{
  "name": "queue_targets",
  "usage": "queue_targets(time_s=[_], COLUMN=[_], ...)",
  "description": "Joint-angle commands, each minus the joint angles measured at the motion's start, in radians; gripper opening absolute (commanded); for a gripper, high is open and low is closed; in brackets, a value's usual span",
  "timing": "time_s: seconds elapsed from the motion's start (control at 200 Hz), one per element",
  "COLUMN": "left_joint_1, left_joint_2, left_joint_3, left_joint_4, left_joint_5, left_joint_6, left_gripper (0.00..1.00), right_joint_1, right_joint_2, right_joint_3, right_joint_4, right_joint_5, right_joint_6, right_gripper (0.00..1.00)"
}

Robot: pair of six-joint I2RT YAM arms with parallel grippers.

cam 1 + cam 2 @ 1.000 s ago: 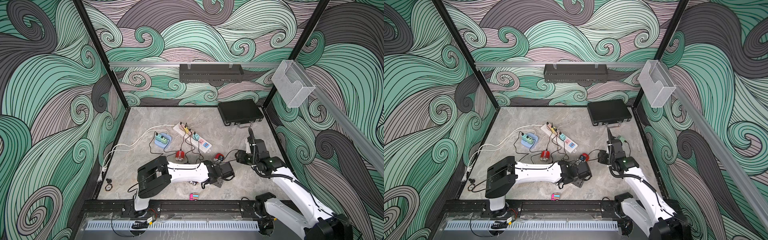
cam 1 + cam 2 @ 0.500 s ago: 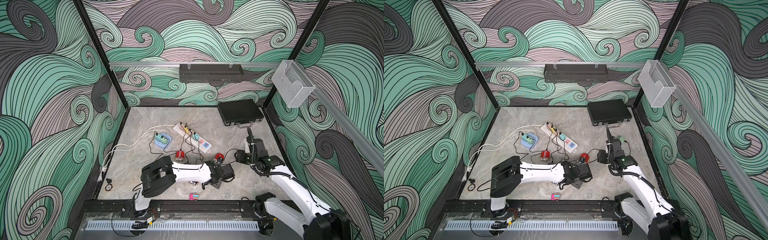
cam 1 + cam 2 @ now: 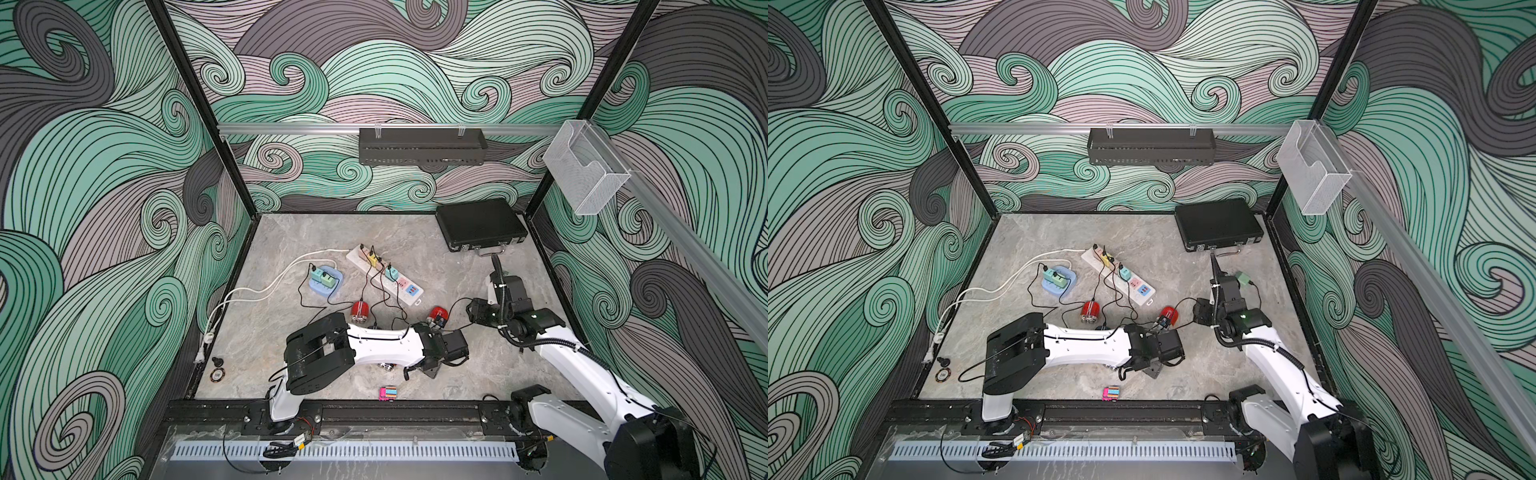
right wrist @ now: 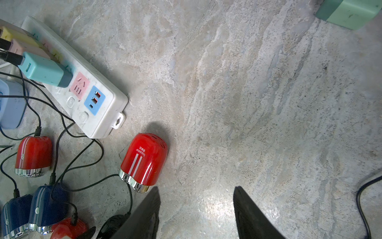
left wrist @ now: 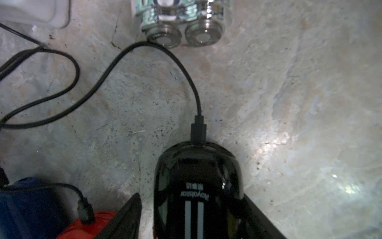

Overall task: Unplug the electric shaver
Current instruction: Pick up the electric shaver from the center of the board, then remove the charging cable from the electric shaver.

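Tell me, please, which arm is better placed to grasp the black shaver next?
Left. The left gripper straddles the black shaver, its cable plugged in; the right gripper hangs open over bare floor near a red shaver.

Glossy black shaver (image 5: 197, 186) lying flat on the grey marbled table (image 5: 289, 103), two pale stripes and white lettering facing up. A black connector (image 5: 198, 130) sits in its rounded end and seems fully seated, so it's plugged in. The thin black cable (image 5: 124, 53) arcs away and loops across the table. The shaver's cutter end is out of frame.
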Motion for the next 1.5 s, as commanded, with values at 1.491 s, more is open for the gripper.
queue_targets(time_s=[1.491], left_joint_1=[0.094], left_joint_2=[-0.375], left_joint_3=[-0.363], left_joint_4=[0.474], left_joint_5=[0.094], left_joint_6=[0.122], left_gripper=[0.45], right_joint_1=[0.156], right_joint_2=[-0.105], right_joint_3=[-0.137], right_joint_4=[0.316], right_joint_5=[-0.459], right_joint_6=[0.204], right_gripper=[0.46])
